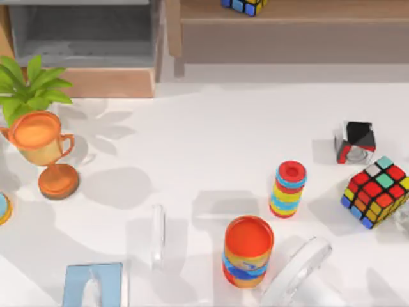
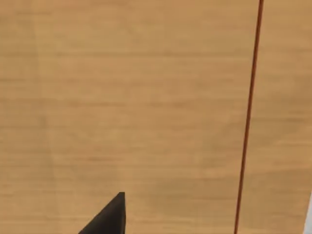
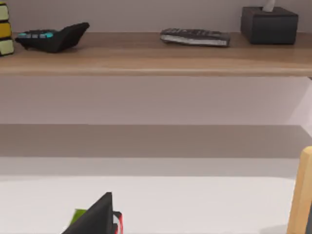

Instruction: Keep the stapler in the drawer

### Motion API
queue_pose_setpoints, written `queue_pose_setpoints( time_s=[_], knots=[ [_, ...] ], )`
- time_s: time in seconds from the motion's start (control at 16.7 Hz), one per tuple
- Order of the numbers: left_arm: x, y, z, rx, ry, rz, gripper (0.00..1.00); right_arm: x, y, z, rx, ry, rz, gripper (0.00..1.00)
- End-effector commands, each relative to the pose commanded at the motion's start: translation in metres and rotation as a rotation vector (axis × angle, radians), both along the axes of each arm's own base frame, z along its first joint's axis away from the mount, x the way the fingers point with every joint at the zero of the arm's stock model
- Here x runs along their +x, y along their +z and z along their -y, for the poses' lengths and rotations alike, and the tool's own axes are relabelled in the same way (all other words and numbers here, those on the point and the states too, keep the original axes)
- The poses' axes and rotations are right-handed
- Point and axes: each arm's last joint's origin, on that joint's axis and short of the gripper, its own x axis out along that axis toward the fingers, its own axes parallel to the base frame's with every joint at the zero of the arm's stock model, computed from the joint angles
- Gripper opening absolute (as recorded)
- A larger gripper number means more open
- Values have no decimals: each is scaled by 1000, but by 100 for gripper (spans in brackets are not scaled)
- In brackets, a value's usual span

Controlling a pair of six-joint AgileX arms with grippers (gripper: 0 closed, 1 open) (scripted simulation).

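1 stapler (image 1: 158,235) lies on the worktop (image 1: 192,147), 1 drawer (image 1: 83,38) open, 2 rubik's cubes (image 1: 376,192); either tool's state i cannot tell.

The drawer (image 1: 83,38) ran off the top edge of the top view, as did a Rubik's cube (image 1: 244,6) on the shelf (image 1: 294,19). The stapler (image 1: 158,235) was barely distinguishable against the white table (image 1: 192,147). Each wrist view caught a single dark fingertip (image 2: 109,219) at its lower edge, leaving both jaws' spacing unreadable.

Black pointed left tool (image 2: 108,218), black pointed right tool (image 3: 95,216)
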Motion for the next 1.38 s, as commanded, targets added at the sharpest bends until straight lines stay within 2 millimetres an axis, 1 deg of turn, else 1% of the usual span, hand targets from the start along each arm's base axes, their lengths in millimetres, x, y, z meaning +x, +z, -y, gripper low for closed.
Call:
queue_pose_setpoints(
  time_s=[0.6,0.66,1.08,1.14,1.2,1.32,1.38],
  knots=[
    [0,0,0,0,0,0,2,0,0,0,0,0,0,100],
    [0,0,0,0,0,0,0,0,0,0,0,0,0,100],
    [0,0,0,0,0,0,0,0,0,0,0,0,0,100],
    [-1,-5,-1,-13,3,-18,0,0,0,0,0,0,0,100],
    [-2,-5,-1,-12,3,-16,0,0,0,0,0,0,0,100],
    [-10,-2,-1,-11,-2,-10,0,0,0,0,0,0,0,100],
    [-17,-3,-1,-12,-4,-12,0,0,0,0,0,0,0,100]
  ],
)
